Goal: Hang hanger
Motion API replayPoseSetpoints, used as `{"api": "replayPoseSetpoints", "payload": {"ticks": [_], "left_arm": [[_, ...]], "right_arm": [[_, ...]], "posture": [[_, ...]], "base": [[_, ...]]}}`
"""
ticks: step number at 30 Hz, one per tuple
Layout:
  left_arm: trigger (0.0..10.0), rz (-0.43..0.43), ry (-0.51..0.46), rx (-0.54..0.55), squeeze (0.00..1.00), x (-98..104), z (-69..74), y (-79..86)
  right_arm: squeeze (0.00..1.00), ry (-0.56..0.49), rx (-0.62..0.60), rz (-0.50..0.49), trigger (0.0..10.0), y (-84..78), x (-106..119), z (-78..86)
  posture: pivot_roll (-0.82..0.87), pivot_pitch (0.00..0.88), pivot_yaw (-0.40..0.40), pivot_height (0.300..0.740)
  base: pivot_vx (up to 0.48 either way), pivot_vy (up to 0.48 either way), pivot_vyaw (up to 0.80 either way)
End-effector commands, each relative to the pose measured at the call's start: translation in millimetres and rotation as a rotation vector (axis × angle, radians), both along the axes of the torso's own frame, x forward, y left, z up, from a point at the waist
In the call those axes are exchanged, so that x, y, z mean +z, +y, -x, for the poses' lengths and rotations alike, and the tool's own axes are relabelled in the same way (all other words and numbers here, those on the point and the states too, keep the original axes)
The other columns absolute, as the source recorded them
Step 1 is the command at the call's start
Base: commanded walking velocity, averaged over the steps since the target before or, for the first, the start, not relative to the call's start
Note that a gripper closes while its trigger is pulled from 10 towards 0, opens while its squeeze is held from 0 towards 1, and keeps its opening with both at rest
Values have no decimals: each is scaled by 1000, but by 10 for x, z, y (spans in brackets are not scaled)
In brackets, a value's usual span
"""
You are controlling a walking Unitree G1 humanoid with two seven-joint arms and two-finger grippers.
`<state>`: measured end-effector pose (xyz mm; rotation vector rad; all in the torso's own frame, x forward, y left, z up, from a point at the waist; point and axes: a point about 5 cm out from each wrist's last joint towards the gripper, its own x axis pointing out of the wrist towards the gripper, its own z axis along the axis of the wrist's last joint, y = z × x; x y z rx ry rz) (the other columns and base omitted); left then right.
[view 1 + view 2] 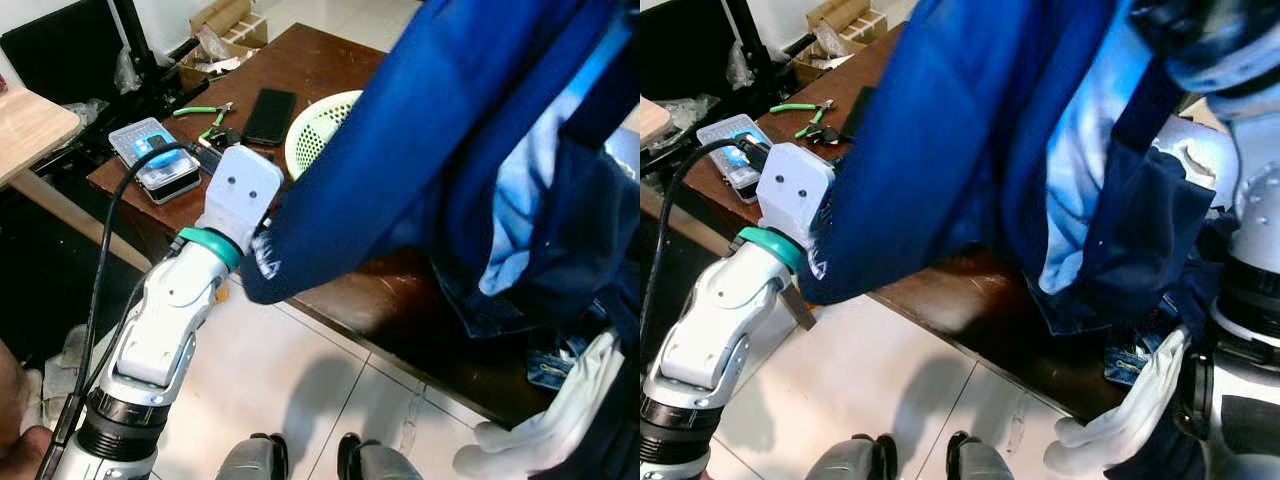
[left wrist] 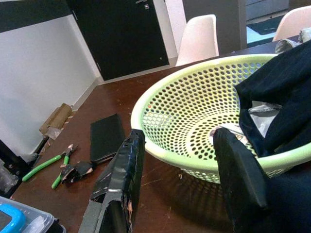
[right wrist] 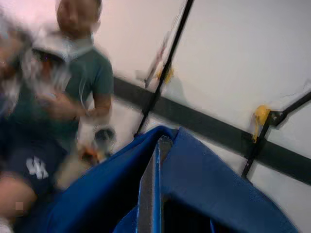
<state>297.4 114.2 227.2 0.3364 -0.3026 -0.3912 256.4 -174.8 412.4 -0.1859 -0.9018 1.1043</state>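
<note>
Brown wooden table [image 1: 330,60] | white floor tiles [image 1: 280,370] | left claw [image 2: 180,179] apart | right claw unclear

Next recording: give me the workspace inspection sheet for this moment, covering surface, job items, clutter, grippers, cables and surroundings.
Surface: dark brown wooden table, glossy, scuffed near the front edge.
Job's things: blue jacket held up over the table, one sleeve cuff by the left gripper; the right gripper's fingers poke up inside it.
Clutter: pale green perforated basket, black phone, green-handled pliers, clear plastic case, dark clothes heaped on the table, white cloth hanging off its edge.
Grippers: left gripper open, at the basket rim beside the sleeve; right arm raised, its fingers inside the jacket.
Cables: black cable along the left arm.
Surroundings: white tiled floor, pale chairs, a person standing near the wall.
</note>
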Motion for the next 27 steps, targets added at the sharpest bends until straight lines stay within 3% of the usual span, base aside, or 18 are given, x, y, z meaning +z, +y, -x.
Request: {"api": "replayPoseSetpoints", "payload": {"ticks": [1, 4, 5, 6, 7, 8, 9, 11, 15, 27], "left_arm": [[10000, 4, -35, -5, 0, 53, 4, -26], [10000, 12, -54, -8, 0, 87, 16, -43], [10000, 25, -76, -6, 0, 133, 32, -56], [10000, 25, -76, -6, 0, 133, 32, -56], [10000, 42, -96, -3, 0, 185, 45, -60], [10000, 42, -96, -3, 0, 185, 45, -60], [10000, 56, -110, 1, 0, 228, 52, -60], [10000, 65, -119, 4, 0, 259, 54, -57], [10000, 69, -124, 8, 0, 281, 50, -54], [10000, 109, -114, 37, 0, 266, 30, -55]], "right_arm": [[0, -11, -62, 31, 10000, 63, -61, -67], [0, 3, -96, -8, 10000, 93, -92, -126], [0, 20, -121, -123, 10000, 88, -85, -185], [0, 20, -121, -123, 10000, 88, -85, -185], [0, 40, -126, -261, 10000, 59, -50, -226], [0, 40, -126, -261, 10000, 59, -50, -226], [0, 56, -115, -366, 10000, 36, -18, -245], [0, 66, -101, -420, 10000, 29, -2, -253], [0, 73, -87, -424, 10000, 39, -4, -255], [0, 171, -154, -476, 10000, 64, -288, -438]], "posture": [[53, 49, 9, 740], [54, 50, 8, 740], [57, 50, 7, 740], [57, 50, 7, 740], [67, 50, 7, 740], [67, 50, 7, 740], [67, 50, 7, 740], [69, 49, 9, 740], [69, 49, 9, 740], [72, 51, 7, 740]], "base": [[0, 0, 0], [0, 0, 0], [0, 0, 0], [0, 0, 0], [0, 0, 0], [0, 0, 0], [0, 0, 0], [0, 0, 0], [0, 0, 0], [-60, 0, 0]]}}
